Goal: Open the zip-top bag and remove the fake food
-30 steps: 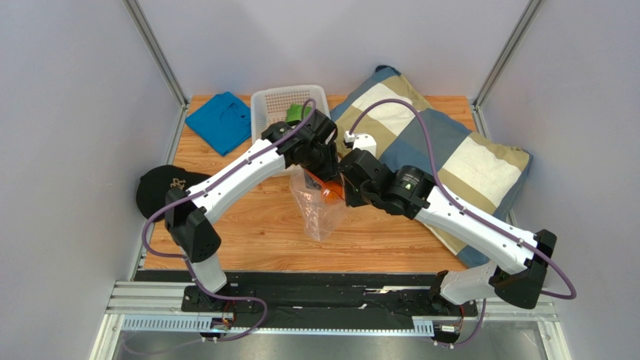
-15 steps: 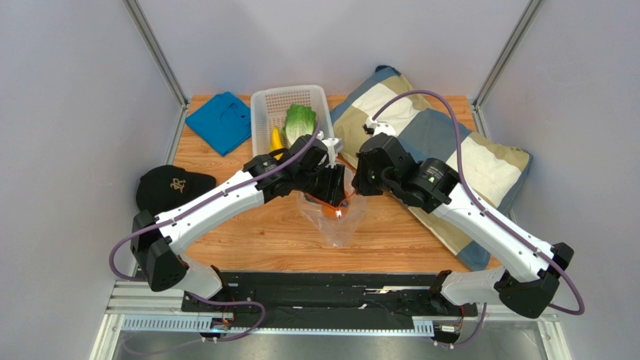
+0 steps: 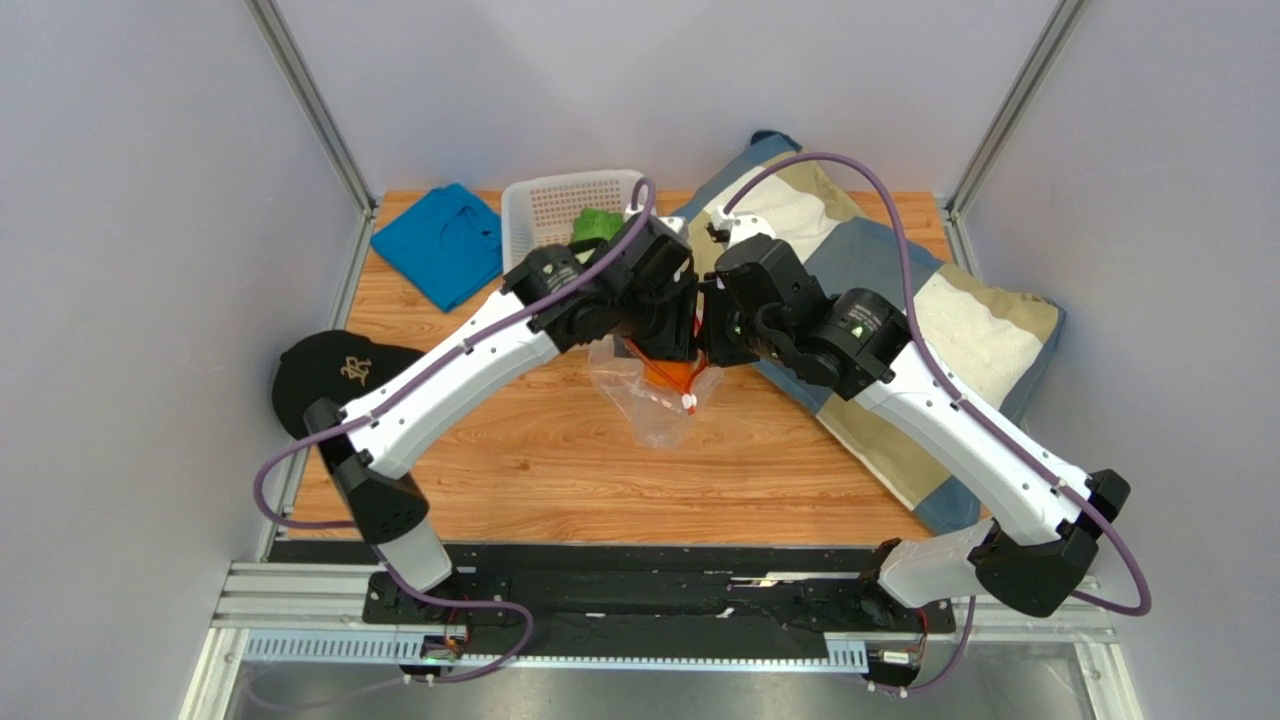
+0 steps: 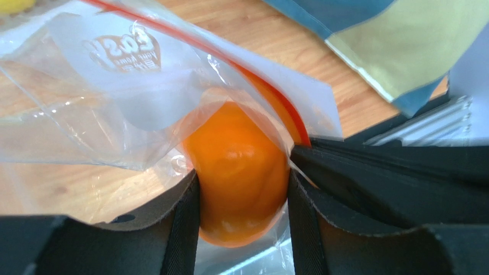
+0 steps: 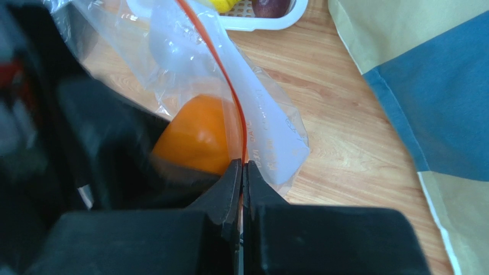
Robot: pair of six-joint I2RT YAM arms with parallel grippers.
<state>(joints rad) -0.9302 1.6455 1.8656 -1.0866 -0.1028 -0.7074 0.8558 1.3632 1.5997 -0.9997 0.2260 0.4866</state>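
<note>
Left gripper [image 4: 244, 229] is clamped on the orange [image 4: 238, 166], one finger each side, right at the mouth of the zip-top bag [image 4: 109, 109]. Right gripper [image 5: 241, 172] is pressed together on the orange-red zip strip [image 5: 215, 63], pinching the bag rim.

Top view: the bag hangs between both wrists over the table [image 3: 511, 465], just 6 o'clock of the white basket [image 3: 549, 203]. Lettuce [image 3: 597, 225], banana [image 5: 224, 4] and purple fruit [image 5: 270, 7] sit in the basket, so the orange looks like the last item.

Step in hand: extraction. Right anchors the rim, left draws straight out toward 12 o'clock. Can't tell if film is trapped under the left pads; if the bag drags along, regrip. The orange is smooth and round, so squeeze moderately or it could squirt out.
</note>
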